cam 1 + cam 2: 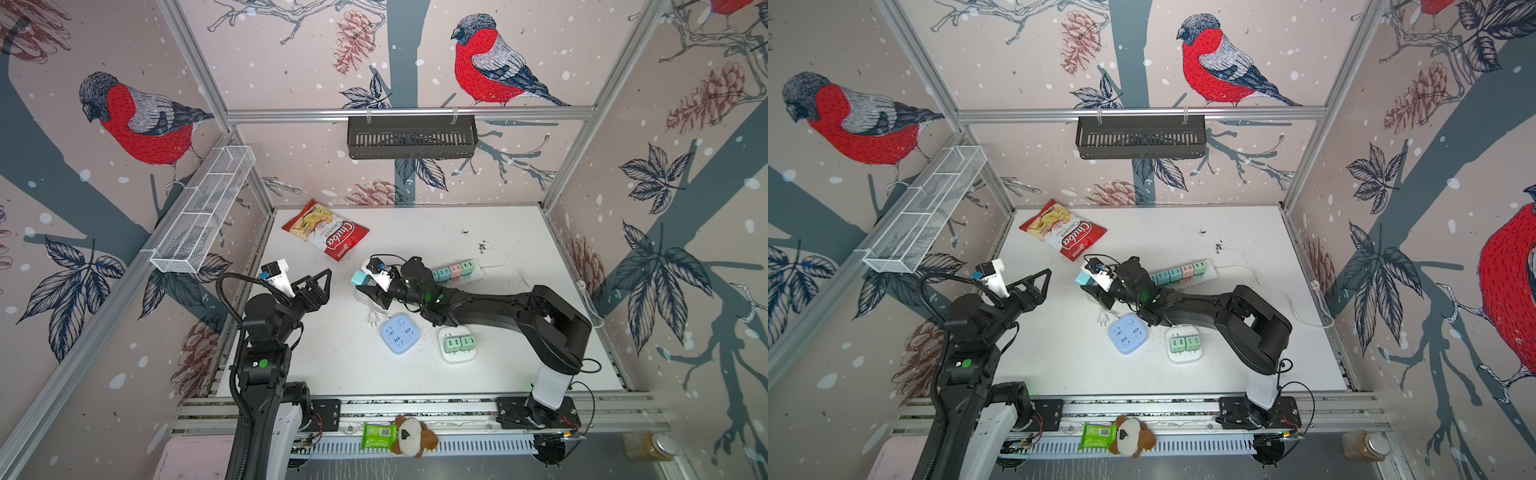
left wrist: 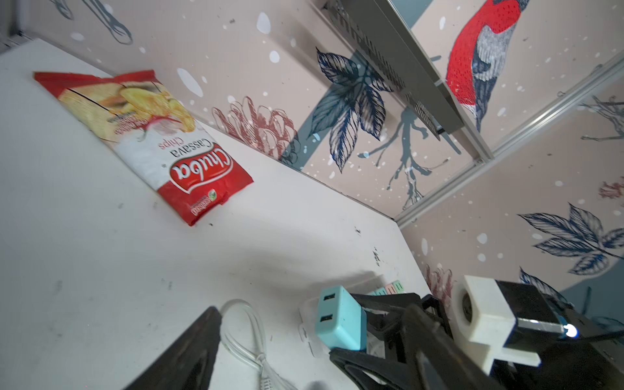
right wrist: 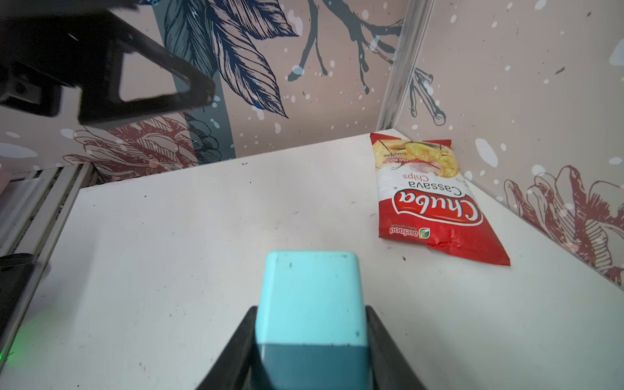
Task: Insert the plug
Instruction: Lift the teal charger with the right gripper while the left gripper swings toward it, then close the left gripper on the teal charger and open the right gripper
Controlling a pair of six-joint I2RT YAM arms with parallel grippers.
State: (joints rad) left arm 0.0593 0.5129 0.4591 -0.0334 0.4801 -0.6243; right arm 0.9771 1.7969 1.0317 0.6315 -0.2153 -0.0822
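Right wrist view: turquoise cube-shaped plug adapter (image 3: 310,297) is clamped between both fingers of the right end effector (image 3: 310,315) and held clear of the white table (image 3: 169,236).
Plug position: in both top views I see it above the table, beside the end of the long white power strip (image 1: 480,272) that the right arm covers. Its prongs are hidden from me.
Left end effector (image 1: 324,284): jaws wide with nothing between them, near the plug but apart from it.
Free sockets: rounded blue square socket hub (image 1: 400,333) shows empty outlets. The white square socket block (image 1: 457,358) carries two green adapters.
Done: pickup, by my reading.
Left: choose an outlet (I cannot tell which), line up the prongs, press home, release.
Progress: roughly a third through, I judge.
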